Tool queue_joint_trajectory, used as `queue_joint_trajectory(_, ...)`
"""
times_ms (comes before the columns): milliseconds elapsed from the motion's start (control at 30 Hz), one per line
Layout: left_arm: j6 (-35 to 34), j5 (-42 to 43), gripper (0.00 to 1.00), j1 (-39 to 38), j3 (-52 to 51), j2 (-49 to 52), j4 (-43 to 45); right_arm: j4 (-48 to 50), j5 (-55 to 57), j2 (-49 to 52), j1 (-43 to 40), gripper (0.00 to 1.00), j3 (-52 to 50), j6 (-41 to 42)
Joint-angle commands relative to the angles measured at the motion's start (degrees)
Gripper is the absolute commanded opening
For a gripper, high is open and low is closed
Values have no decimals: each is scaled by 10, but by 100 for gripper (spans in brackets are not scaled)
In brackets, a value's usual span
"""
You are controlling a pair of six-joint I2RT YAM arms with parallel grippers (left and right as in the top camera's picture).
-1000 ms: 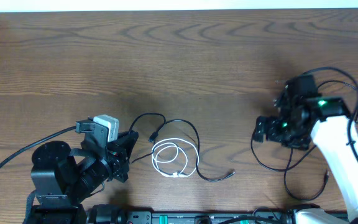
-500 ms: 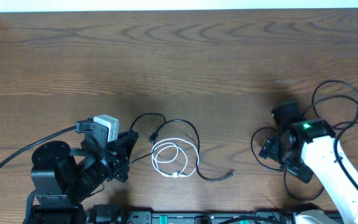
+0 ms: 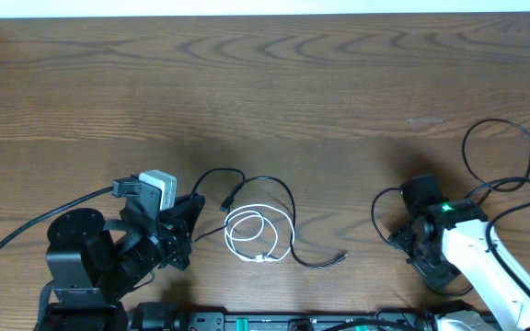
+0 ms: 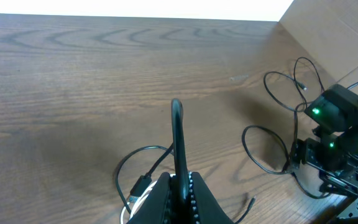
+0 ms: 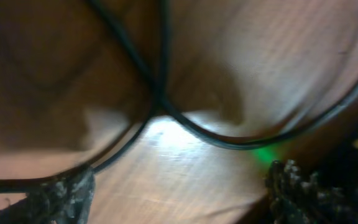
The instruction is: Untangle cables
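Note:
A white cable [image 3: 246, 230] lies coiled at the table's front middle, also low in the left wrist view [image 4: 129, 214]. A black cable [image 3: 288, 204] loops around it and ends in a small plug [image 3: 342, 257]. My left gripper [image 3: 192, 221] sits just left of the coil. In the left wrist view the jaws [image 4: 178, 186] are shut on a strand of this black cable [image 4: 177, 134], which stands up between them. A second black cable [image 3: 472, 138] loops at the right. My right gripper [image 3: 423, 253] is low over it, open and empty [image 5: 179, 186], with strands crossing above it [image 5: 160, 81].
The wooden table [image 3: 265, 92] runs to a white edge at the back. A thick black wire [image 3: 26, 230] runs off the left arm toward the front left. The right arm's white body [image 3: 486, 271] lies along the front right corner.
My right arm has moved toward the front edge and down to the table. The right black cable's loop now lies uncovered behind it. The left arm and middle cables have not moved.

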Motion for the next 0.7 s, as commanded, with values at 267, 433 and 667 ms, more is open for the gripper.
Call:
queue_joint_trajectory(267,11,4,8,2,4,-1,-2,45,-17,-5,3,26,-6,20)
queue_joint_trajectory(433,11,4,8,2,4,-1,-2,92,-18,-5,3,32,-34,20)
queue_joint_trajectory(667,11,4,8,2,4,-1,-2,165,-18,-5,3,32,-92,20)
